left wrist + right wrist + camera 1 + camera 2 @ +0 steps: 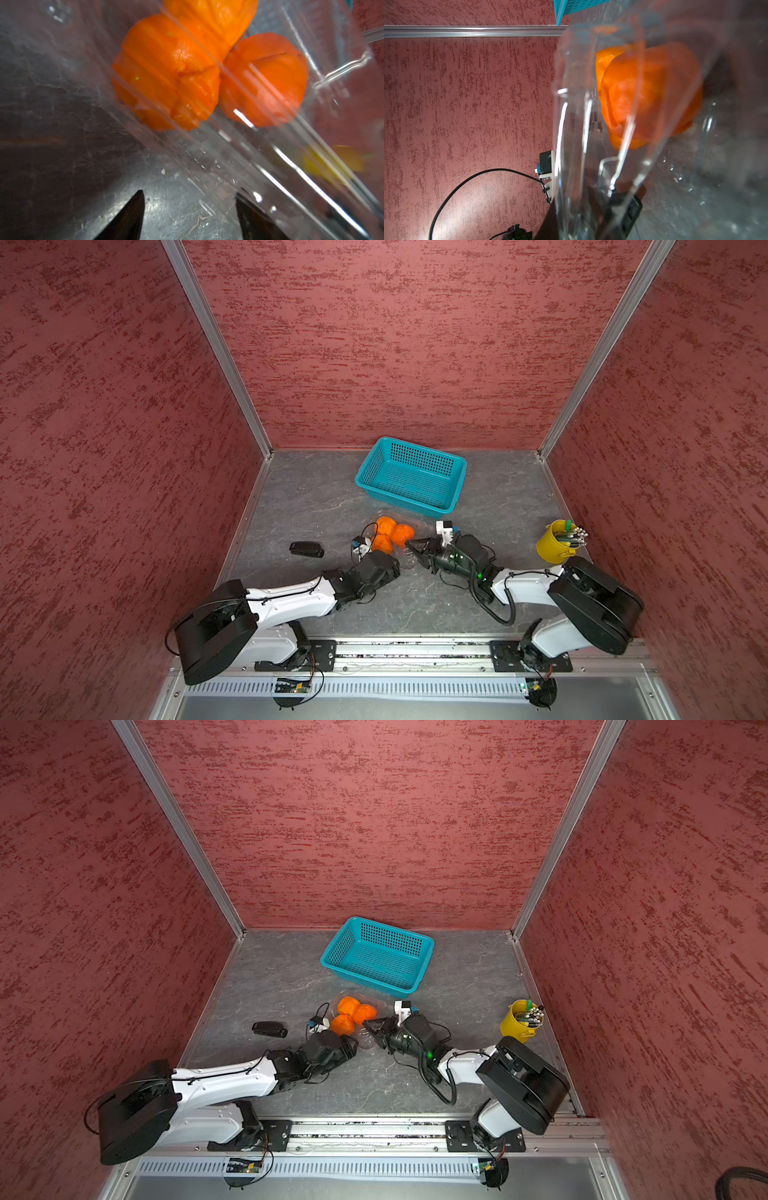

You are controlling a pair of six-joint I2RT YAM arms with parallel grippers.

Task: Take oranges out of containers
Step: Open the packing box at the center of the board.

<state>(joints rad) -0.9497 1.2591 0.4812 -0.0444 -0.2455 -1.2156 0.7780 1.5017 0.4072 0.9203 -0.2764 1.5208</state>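
**Oranges boxed, one edge pinched**

In both top views the three oranges sit in the clear container between my wrists. My right gripper is pinched onto its edge, just beside them. A teal basket stands beyond, and a yellow cup is beside my right arm.

Left wrist: my left gripper stands partly open, holding nothing, with the oranges ahead behind ribbed plastic.

Right wrist: the plastic rim runs into my closed fingers.

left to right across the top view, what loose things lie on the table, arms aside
small black object → oranges → yellow cup of pens; teal basket left out, it lies farther back, overlapping the oranges
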